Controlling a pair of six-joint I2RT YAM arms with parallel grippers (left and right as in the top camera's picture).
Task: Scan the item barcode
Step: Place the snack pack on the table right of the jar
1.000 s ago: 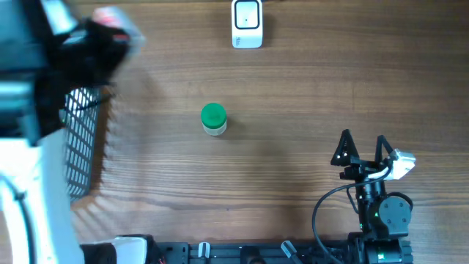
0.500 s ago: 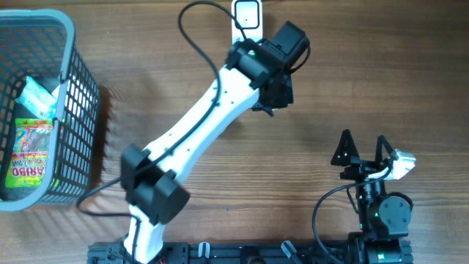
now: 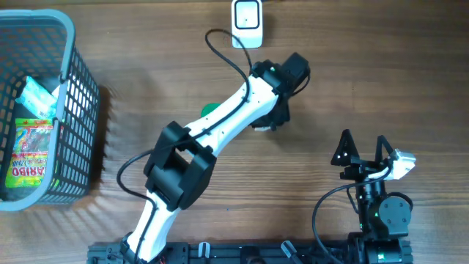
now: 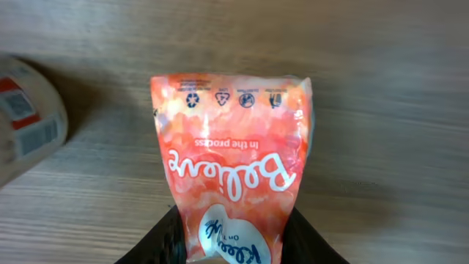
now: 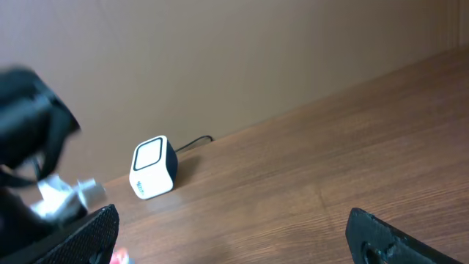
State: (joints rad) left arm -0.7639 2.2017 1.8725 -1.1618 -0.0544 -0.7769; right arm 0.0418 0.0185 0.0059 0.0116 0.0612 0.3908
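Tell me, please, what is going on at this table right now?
The left gripper has its jaws around an orange-pink snack pouch, held over the middle of the table, well short of the white scanner at the far edge. The pouch is in front of the scanner, some way from it. A green-capped bottle is partly hidden beneath that arm. The right gripper sits at the near right, jaws open and empty. A grey basket at the left holds other packets.
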